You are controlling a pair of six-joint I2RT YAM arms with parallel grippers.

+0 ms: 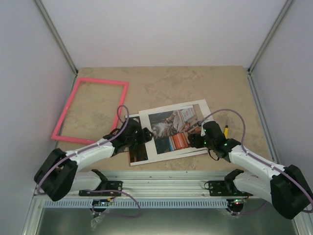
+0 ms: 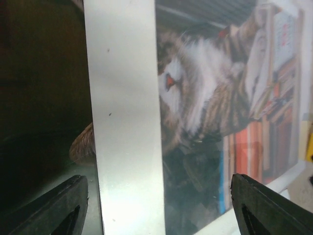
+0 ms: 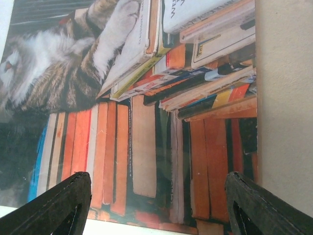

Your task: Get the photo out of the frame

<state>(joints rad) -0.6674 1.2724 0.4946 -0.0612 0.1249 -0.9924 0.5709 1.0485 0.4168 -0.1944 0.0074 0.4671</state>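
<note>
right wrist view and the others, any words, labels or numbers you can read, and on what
Nothing is clear enough to quote.
photo: lettering on the pictured book covers, too small and blurred to read in any view.
frame: no text visible.
white mat: no text visible.

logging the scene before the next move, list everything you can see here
frame: 1, pink, empty, far left of table
mat: 1, white, centre, over photo
photo: 1, cat and books, under mat's window
dark sheet: 1, brownish, under mat's near left corner
small item: 1, yellow, by right tool, unclear
table: 1, beige
cables: 2, purple, along arms
arms: 2, white and black, near edge
left tool: 1, black, open, over mat strip
right tool: 1, black, open, over photo
</note>
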